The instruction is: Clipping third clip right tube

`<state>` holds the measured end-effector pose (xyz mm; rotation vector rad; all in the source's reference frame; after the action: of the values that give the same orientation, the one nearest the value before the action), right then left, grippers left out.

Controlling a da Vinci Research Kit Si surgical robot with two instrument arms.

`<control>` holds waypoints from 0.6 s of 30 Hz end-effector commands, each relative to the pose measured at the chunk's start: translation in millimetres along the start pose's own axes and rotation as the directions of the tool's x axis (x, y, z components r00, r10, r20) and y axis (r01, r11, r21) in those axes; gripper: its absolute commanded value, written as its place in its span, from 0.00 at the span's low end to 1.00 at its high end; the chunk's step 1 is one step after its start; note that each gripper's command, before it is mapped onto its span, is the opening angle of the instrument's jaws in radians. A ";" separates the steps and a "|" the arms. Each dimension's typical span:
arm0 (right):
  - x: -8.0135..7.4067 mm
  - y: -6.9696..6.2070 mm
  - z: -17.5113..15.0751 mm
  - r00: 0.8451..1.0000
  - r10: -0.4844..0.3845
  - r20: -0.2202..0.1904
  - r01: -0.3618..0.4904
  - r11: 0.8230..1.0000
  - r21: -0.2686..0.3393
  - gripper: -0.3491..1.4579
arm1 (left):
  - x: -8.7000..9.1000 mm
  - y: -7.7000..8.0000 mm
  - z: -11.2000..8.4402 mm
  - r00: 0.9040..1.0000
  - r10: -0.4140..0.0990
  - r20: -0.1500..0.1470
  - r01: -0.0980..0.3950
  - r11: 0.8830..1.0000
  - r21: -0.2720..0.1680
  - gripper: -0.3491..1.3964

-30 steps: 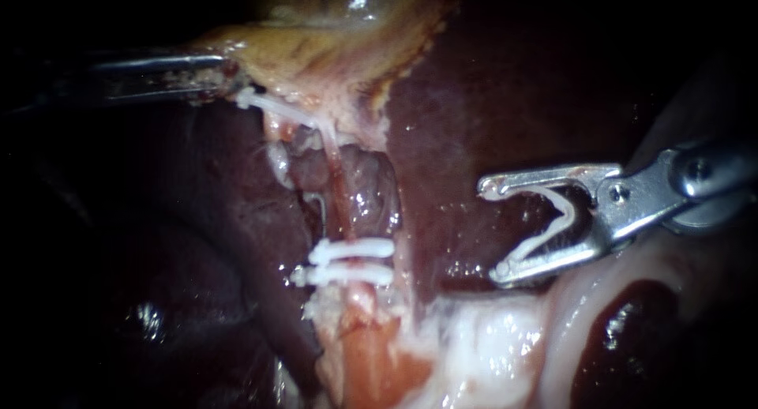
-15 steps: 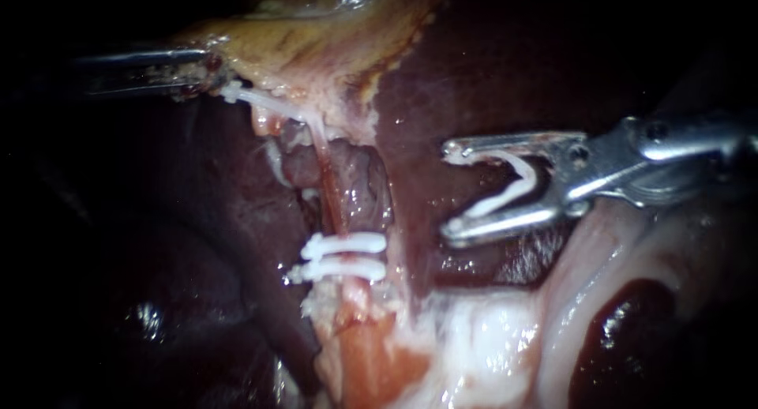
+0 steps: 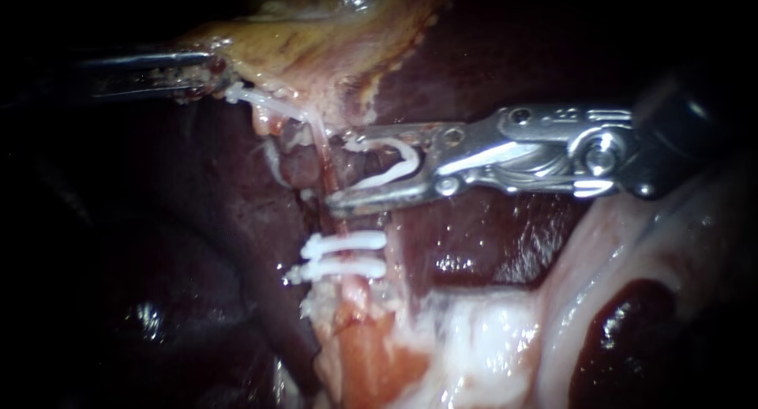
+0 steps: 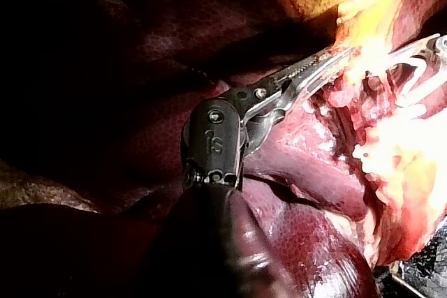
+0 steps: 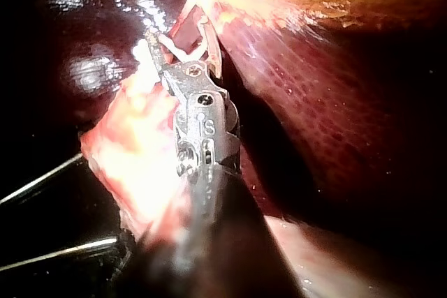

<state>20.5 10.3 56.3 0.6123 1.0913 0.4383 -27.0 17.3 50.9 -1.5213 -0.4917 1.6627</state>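
A pink tube point(image 3: 322, 158) runs down from the yellowish gallbladder point(image 3: 316, 46) between lobes of dark liver point(image 3: 474, 77). Two white clips point(image 3: 347, 255) lie shut across its lower part, and another white clip point(image 3: 264, 103) sits near the gallbladder. My right instrument point(image 3: 339, 170) carries an open white clip point(image 3: 391, 168) between its wide-apart jaws. Its tips reach the tube just above the two clips. The right wrist view shows the same jaws point(image 5: 178, 33) against bright tissue. My left instrument point(image 3: 207, 73) point(image 4: 328, 61) holds the gallbladder's edge, jaws shut on it.
Pale fatty tissue point(image 3: 474, 338) and an orange-red stump point(image 3: 371, 362) lie below the clips. A dark red hollow point(image 3: 624, 330) sits at the lower right. Liver surrounds the tube on both sides.
My right instrument has moved left and slightly up with its clip, from over the liver to the tube above the two clips. My left instrument keeps its hold.
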 end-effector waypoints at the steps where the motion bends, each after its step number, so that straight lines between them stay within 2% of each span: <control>1: 0.2 -0.1 0.4 1.000 0.013 -0.018 -0.013 1.000 0.009 0.47 | 0.0 0.0 0.0 1.000 0.000 0.000 0.000 1.000 0.001 0.00; 6: 1.1 -1.0 1.9 0.997 0.041 -0.073 -0.035 0.997 0.073 0.47 | -0.1 0.0 0.2 1.000 0.000 0.000 0.000 1.000 0.002 0.00; 10: 2.1 -2.6 2.1 0.992 0.050 -0.114 -0.035 0.992 0.124 0.47 | -0.1 0.0 0.2 1.000 0.000 0.000 0.000 1.000 0.002 0.00; 16: 4.4 -4.7 1.5 0.988 0.050 -0.145 -0.015 0.972 0.235 0.46 | -0.1 0.0 0.2 1.000 0.000 0.000 0.000 1.000 0.002 0.00; 18: 5.2 -5.0 1.2 0.986 0.050 -0.159 -0.010 0.970 0.242 0.46 | -0.1 0.0 0.3 1.000 0.000 0.000 0.000 1.000 0.002 0.00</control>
<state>23.9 9.5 49.5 0.8220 1.3160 0.3890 -27.3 17.3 51.0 -1.5207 -0.4893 1.6626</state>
